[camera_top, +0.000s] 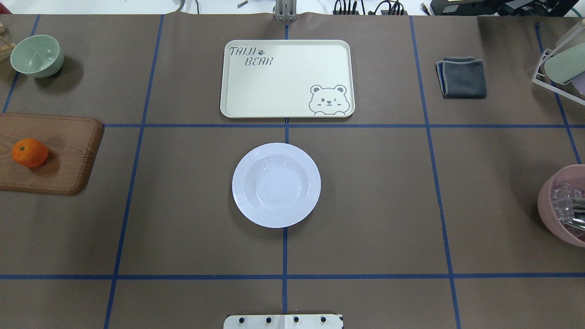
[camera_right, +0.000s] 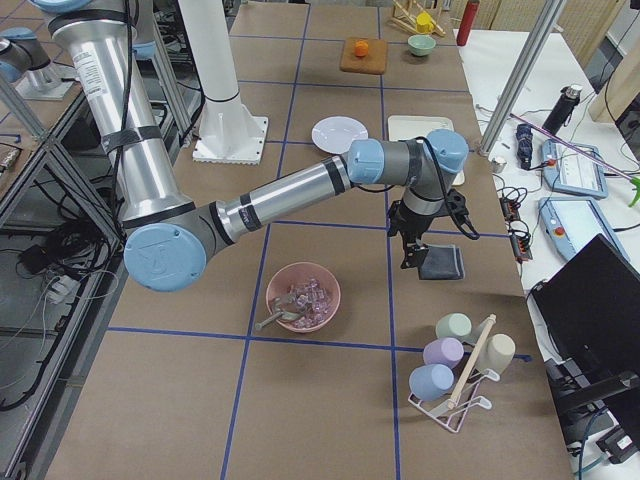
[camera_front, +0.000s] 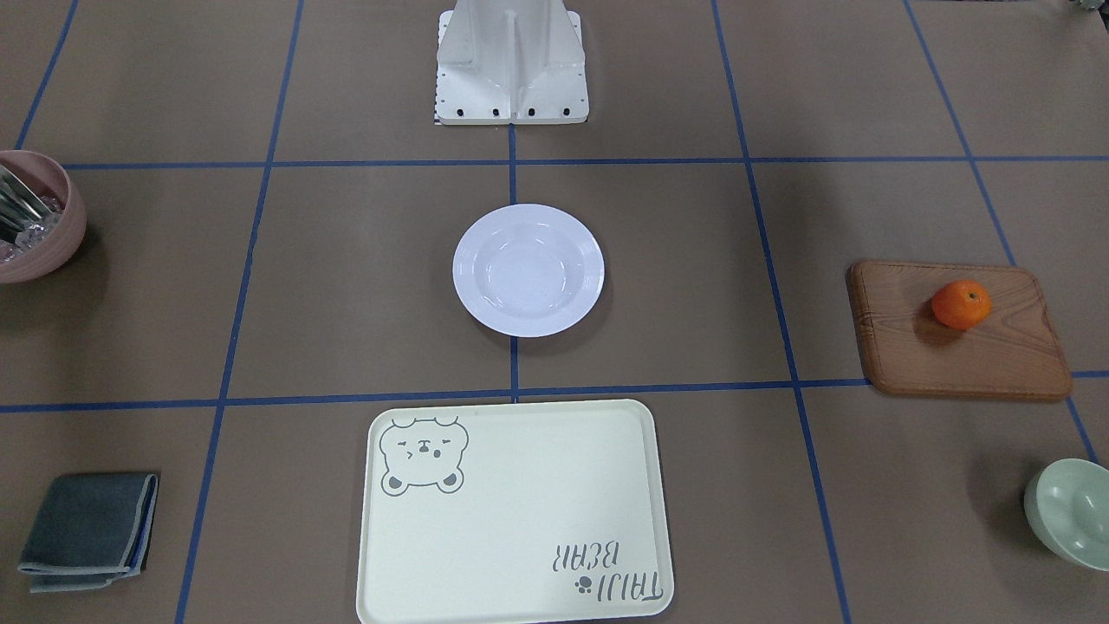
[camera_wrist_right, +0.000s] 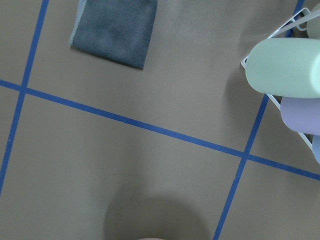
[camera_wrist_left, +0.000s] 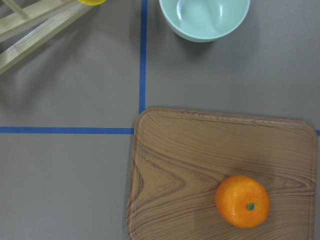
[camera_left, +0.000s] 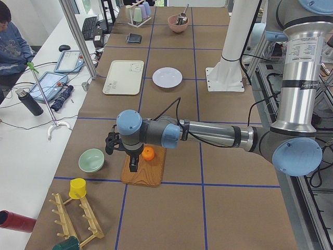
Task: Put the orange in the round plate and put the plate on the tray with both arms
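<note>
Orange round mandarin (camera_front: 961, 304): on brown wooden board (camera_front: 979, 364)
White round plate (camera_front: 528, 269): near cream rectangular tray (camera_front: 520, 503)
Left tool (camera_left: 132, 165), right tool (camera_right: 408, 258): spread cannot be told

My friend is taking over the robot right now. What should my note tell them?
Left gripper: hangs over the wooden board, next to the orange. I cannot tell from the side view whether it is open or shut.
Right gripper: above the table by the pink bowl, away from the job. I cannot tell its state either.
Orange: lies on the wooden board, on the robot's left, not gripped.
Round plate: empty, in the middle of the table.
Tray: empty, just beyond the plate.
Done: nothing yet.
Left: put the orange in the plate, then lift the plate onto the tray with both arms.
</note>
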